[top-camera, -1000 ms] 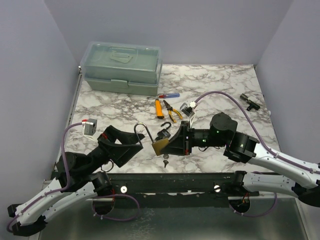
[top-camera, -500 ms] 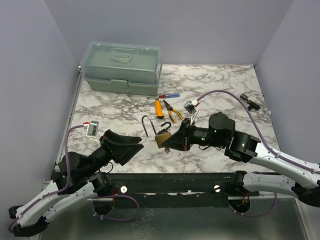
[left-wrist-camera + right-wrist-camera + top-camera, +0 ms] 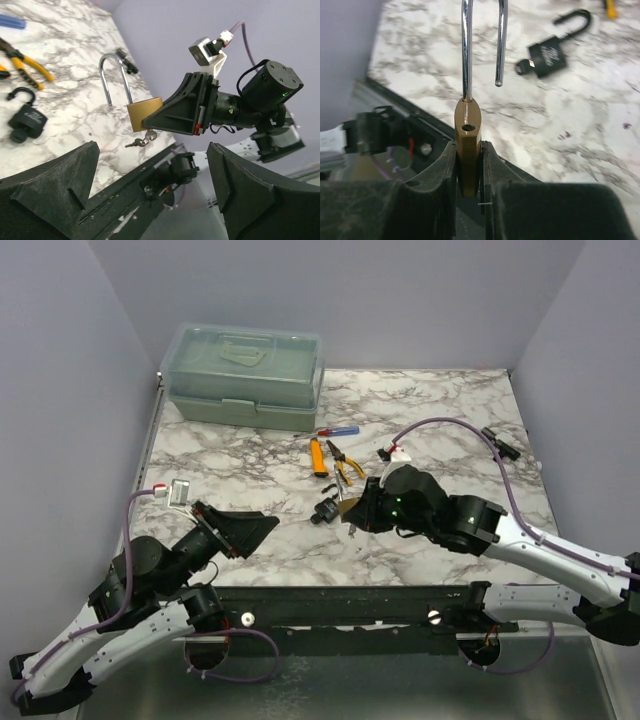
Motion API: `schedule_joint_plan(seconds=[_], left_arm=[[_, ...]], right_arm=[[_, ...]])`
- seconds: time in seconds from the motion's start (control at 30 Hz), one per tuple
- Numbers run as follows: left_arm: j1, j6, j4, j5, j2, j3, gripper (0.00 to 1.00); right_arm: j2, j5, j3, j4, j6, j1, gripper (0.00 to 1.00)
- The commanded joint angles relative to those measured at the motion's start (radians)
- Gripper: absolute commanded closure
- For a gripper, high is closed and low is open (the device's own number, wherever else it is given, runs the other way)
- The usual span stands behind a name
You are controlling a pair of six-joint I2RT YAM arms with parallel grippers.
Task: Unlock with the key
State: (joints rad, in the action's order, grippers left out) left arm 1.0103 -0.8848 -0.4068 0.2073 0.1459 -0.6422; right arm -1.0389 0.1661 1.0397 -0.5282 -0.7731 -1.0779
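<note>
My right gripper (image 3: 357, 510) is shut on the body of a brass padlock (image 3: 468, 120), holding it above the table near the front edge. Its steel shackle (image 3: 482, 40) is open, one leg free of the body. In the left wrist view the padlock (image 3: 144, 114) has a key (image 3: 148, 135) in its underside, with a second key dangling. My left gripper (image 3: 243, 530) is open and empty, to the left of the padlock and apart from it (image 3: 152, 170).
A black padlock (image 3: 325, 510) with an open shackle lies on the marble beside the right gripper. Yellow pliers (image 3: 346, 463), an orange tool (image 3: 317, 457) and a screwdriver (image 3: 338, 430) lie behind it. A green toolbox (image 3: 243, 375) stands at the back left.
My left gripper has pulled back to the left, away from the brass padlock. My right gripper has turned and carried the padlock a little back and right.
</note>
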Motion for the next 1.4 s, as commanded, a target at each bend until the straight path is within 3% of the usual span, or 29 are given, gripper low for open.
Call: schedule_joint_plan(seconds=[0.0,0.17,0.37,0.67,1.0,1.37], left_arm=[[0.002,0.073,-0.148,0.088,0.094,-0.093,0.04],[0.002,0.149,-0.225,0.111,0.206,-0.181,0.01],[0.003,0.230,-0.274,0.138,0.285,-0.218,0.01],[0.003,0.265,-0.264,0.167,0.238,-0.162,0.01],[0.002,0.280,-0.255,0.186,0.205,-0.155,0.01],[0.002,0.280,-0.254,0.207,0.182,-0.150,0.01]], right_arm=[[-0.067,0.184,0.050,-0.154,-0.061,0.013,0.99],[-0.152,0.144,0.036,-0.184,-0.050,0.096,0.99],[-0.206,0.007,-0.009,-0.087,0.015,0.218,0.99],[-0.321,-0.157,-0.025,0.047,0.092,0.318,0.99],[-0.372,-0.502,-0.165,0.293,0.165,0.500,0.99],[-0.426,-0.570,-0.274,0.355,0.219,0.643,0.99]])
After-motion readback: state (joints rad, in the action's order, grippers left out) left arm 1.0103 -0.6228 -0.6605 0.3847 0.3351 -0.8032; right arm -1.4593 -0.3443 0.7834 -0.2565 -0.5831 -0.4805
